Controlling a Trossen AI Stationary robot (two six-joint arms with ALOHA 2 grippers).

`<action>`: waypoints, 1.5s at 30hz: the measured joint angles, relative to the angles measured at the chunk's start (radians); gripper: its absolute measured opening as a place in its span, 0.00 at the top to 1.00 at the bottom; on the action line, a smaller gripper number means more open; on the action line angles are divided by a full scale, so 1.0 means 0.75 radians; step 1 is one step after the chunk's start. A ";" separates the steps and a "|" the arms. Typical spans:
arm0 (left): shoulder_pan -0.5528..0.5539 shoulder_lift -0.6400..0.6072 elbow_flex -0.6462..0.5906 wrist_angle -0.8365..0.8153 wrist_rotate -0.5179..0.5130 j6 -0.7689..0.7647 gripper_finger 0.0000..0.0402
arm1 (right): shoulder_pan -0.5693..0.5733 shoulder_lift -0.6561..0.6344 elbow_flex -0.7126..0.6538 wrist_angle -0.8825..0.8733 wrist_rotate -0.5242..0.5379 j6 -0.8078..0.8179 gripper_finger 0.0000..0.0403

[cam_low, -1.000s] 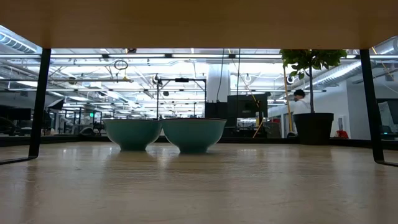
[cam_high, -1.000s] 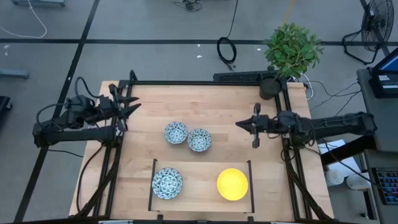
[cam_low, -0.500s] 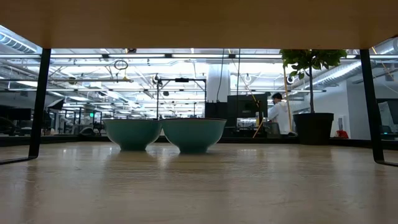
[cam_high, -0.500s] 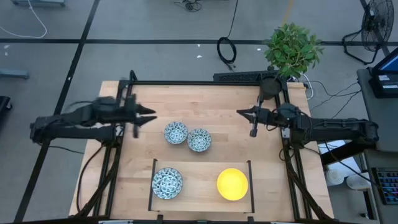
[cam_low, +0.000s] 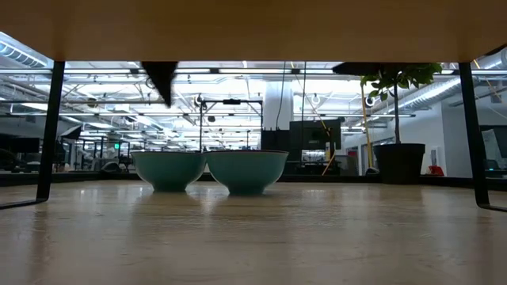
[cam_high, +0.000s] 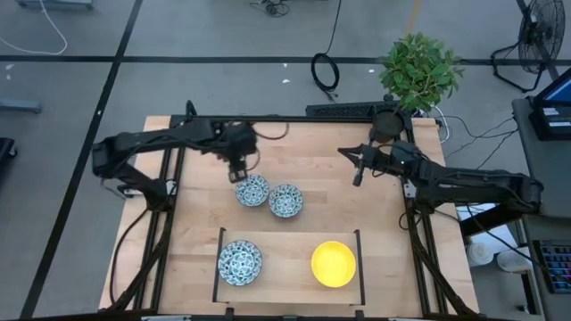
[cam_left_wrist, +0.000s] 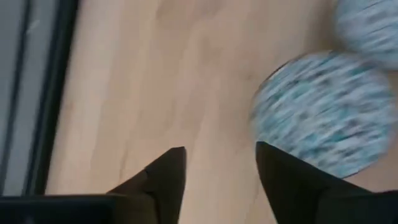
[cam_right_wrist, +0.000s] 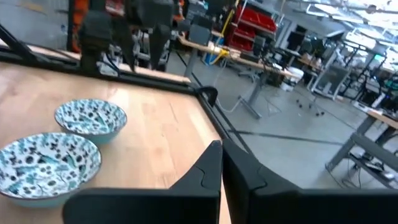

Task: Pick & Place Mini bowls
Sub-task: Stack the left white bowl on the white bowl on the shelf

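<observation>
We see the left gripper (cam_high: 239,171) reaching out over the table (cam_high: 205,223), hanging just above the far-left edge of the nearer of two blue-patterned bowls (cam_high: 252,190); in the left wrist view its fingers (cam_left_wrist: 166,180) stand spread with a gap between them, nothing held, and that bowl (cam_left_wrist: 323,121) lies just beside the tip of one finger. The second blue-patterned bowl (cam_high: 285,201) sits touching or nearly touching the first, on its right. In the low view the two bowls (cam_low: 168,170) (cam_low: 246,171) stand upright side by side, with the left gripper's dark tip (cam_low: 162,79) above the left one, clear of it. A third blue-patterned bowl (cam_high: 240,262) and a yellow bowl (cam_high: 334,264) lie inside the dark frame (cam_high: 221,259) at the near edge, well apart from each other. The right gripper (cam_high: 357,169) hovers at the far right, well apart from all bowls, fingers pressed together, empty.
</observation>
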 joint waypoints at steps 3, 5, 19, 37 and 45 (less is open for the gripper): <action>-0.008 0.102 0.102 0.056 0.125 0.176 0.44 | -0.025 0.032 0.000 -0.001 -0.002 0.000 1.00; -0.028 0.163 0.146 0.086 0.151 0.230 0.41 | -0.035 0.052 0.000 0.000 -0.002 0.000 1.00; -0.043 0.399 0.168 -0.213 0.160 0.000 0.39 | -0.044 0.064 0.000 0.022 -0.107 0.029 1.00; -0.039 0.136 -0.282 0.228 0.182 -0.231 0.39 | -0.043 0.065 0.000 0.028 -0.108 0.042 1.00; -0.054 0.210 -0.317 0.286 0.185 -0.255 0.39 | -0.043 0.065 0.000 0.028 -0.108 0.046 1.00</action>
